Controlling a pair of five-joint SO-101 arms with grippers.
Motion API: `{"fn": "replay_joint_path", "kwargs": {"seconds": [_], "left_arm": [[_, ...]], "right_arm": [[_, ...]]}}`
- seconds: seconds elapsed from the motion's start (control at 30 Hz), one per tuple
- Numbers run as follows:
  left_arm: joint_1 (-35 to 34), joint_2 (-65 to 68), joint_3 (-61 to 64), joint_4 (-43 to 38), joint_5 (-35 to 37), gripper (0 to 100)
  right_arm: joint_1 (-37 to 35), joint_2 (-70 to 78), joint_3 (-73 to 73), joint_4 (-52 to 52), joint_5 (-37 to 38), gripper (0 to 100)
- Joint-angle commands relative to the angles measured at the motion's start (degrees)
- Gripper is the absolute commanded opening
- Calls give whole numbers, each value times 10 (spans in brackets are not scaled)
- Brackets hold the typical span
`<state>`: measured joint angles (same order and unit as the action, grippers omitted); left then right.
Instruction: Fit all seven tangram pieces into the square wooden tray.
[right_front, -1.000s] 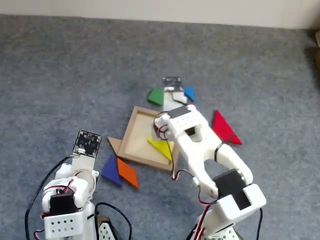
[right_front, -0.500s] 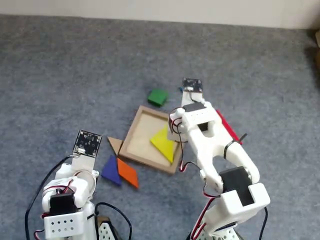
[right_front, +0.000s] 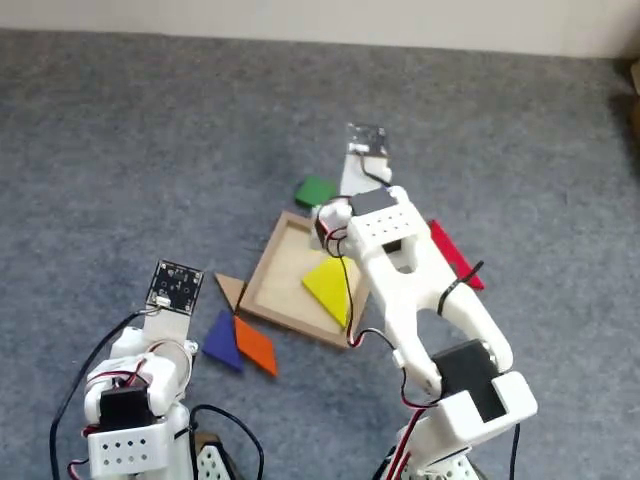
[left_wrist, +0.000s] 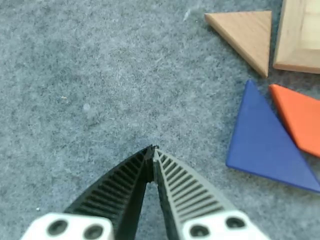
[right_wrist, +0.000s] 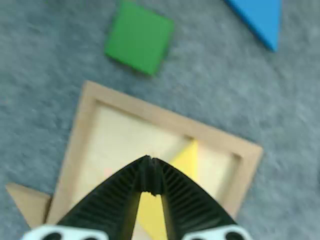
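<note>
The square wooden tray lies mid-table with a yellow triangle flat inside it. My right arm stretches over the tray's right side. In the right wrist view my right gripper is shut and holds nothing, its tip above the tray floor beside the yellow triangle. A green square and a light blue triangle lie beyond the tray. My left gripper is shut and holds nothing over bare carpet, near the dark blue triangle.
An orange piece touches the dark blue triangle off the tray's near left side. A plain wooden triangle sits at the tray's left corner. A red triangle lies right of the arm. Grey carpet all around.
My right arm swung right, then back left and farther out over the tray; the yellow triangle shows more fully. The left arm has not moved.
</note>
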<state>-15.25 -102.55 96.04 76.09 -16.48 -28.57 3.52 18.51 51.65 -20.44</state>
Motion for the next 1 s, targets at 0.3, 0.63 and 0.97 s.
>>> {"fn": "replay_joint_path", "kwargs": {"seconds": [0.3,0.63,0.97], "left_arm": [[-9,-17,12,5,-5,5],[-9,-17,12,5,-5,5],[-9,-17,12,5,-5,5]], "right_arm": [[21,89,2,5,-5,12],[47,-14,0,95,106,12],[133,-109,-22,192,296,31]]}}
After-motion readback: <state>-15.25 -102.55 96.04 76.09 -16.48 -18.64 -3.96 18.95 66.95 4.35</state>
